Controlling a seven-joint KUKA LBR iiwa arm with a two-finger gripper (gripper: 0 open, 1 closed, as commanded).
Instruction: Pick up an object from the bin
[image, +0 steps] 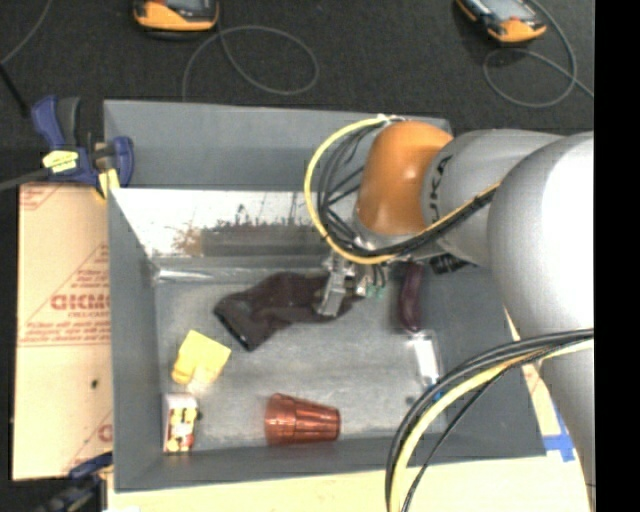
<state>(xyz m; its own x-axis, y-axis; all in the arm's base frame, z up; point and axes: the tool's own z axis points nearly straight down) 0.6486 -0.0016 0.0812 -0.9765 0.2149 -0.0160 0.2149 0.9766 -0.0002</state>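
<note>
Camera view: hand (335, 293) over right end of dark brown cloth (266, 306) (grip: cannot tell).

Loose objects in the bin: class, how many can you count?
6: dark cloth centre, yellow block left, small carton front-left, copper cup front, purple piece and white piece right. The arm may hide others.

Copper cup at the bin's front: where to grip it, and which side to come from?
Likely best to grip the copper cup across its mid-body, coming straight down from above. It lies on its side with its axis running left to right in the view, so its rounded wall offers opposing front and back sides. Bare bin floor surrounds it, and the small red-and-white box to its left lies apart.
</note>
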